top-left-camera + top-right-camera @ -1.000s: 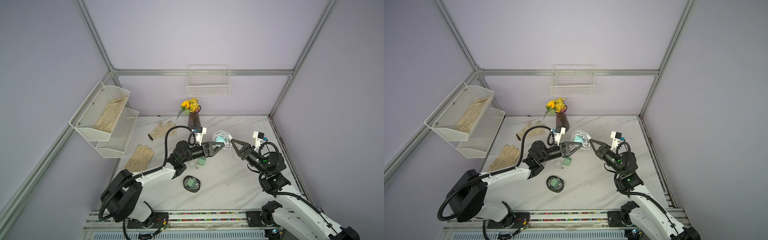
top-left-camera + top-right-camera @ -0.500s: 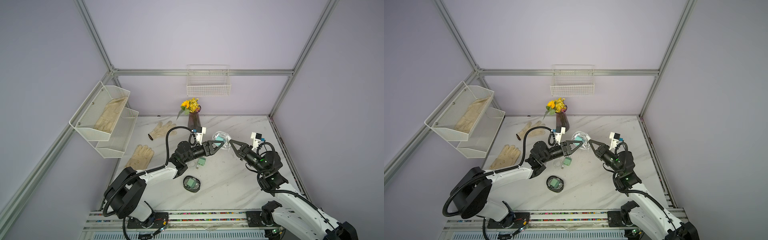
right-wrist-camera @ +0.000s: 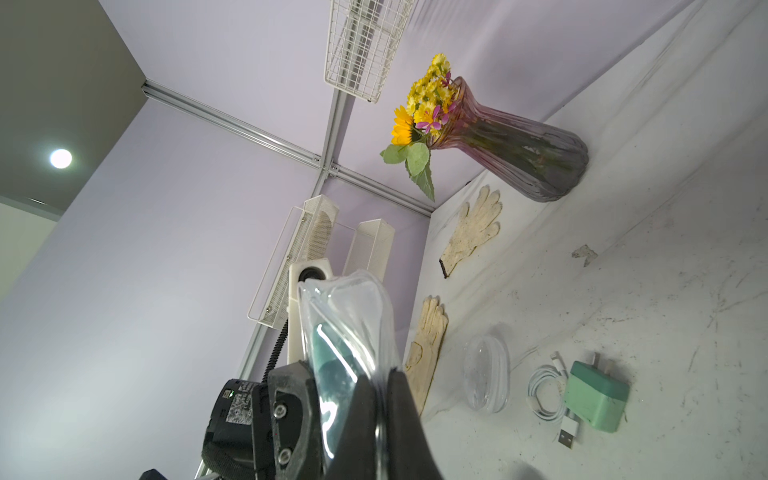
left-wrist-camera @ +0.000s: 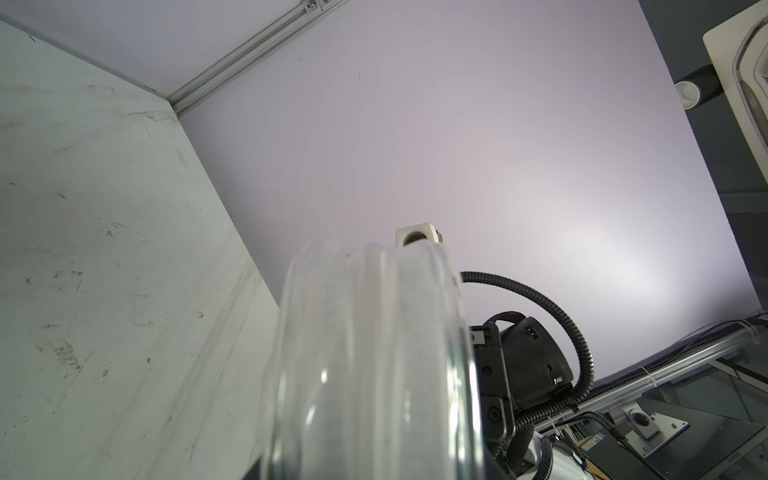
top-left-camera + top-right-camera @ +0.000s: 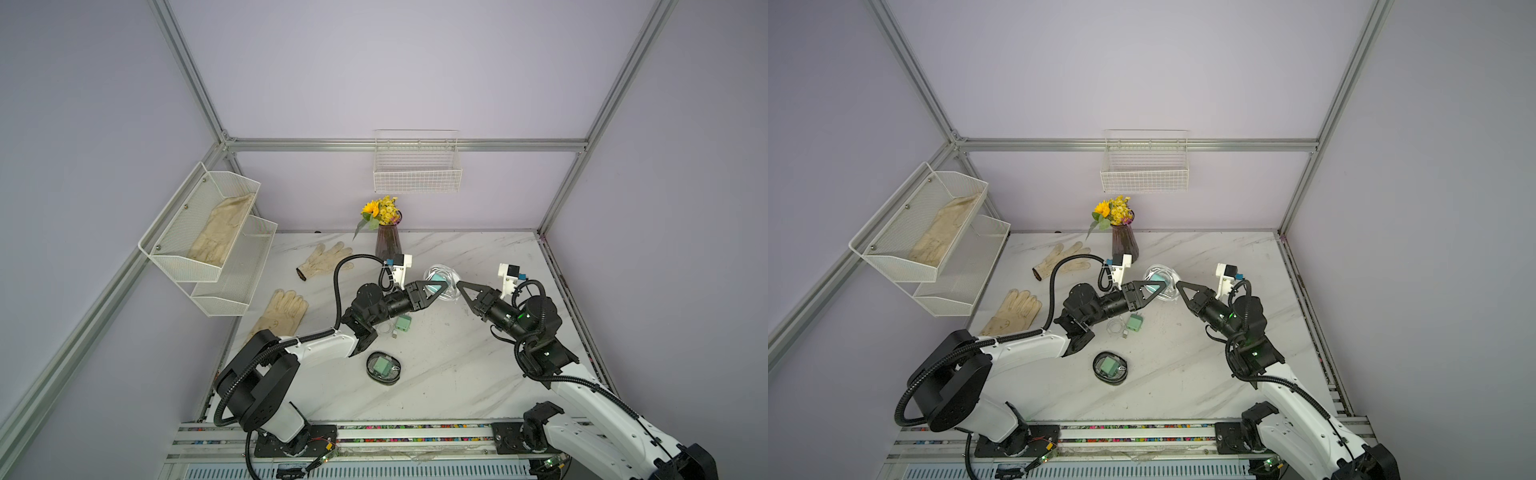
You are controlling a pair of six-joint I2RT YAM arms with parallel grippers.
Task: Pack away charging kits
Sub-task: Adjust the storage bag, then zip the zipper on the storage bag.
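The right tool [image 5: 460,286] pinched the clear case [image 3: 349,316] by its rim. The case looked light and slippery. I couldn't tell the left tool's [image 5: 444,286] grip.

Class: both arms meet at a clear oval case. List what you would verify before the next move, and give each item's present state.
1. Right gripper shut on clear oval plastic case: ok.
2. Left gripper hold on it: cannot tell.
3. Light blue square charger inside that case: ok.
4. Case lifted off white marble table: ok.
5. Loose mint-green square charger and coiled white cable packed: not ok.
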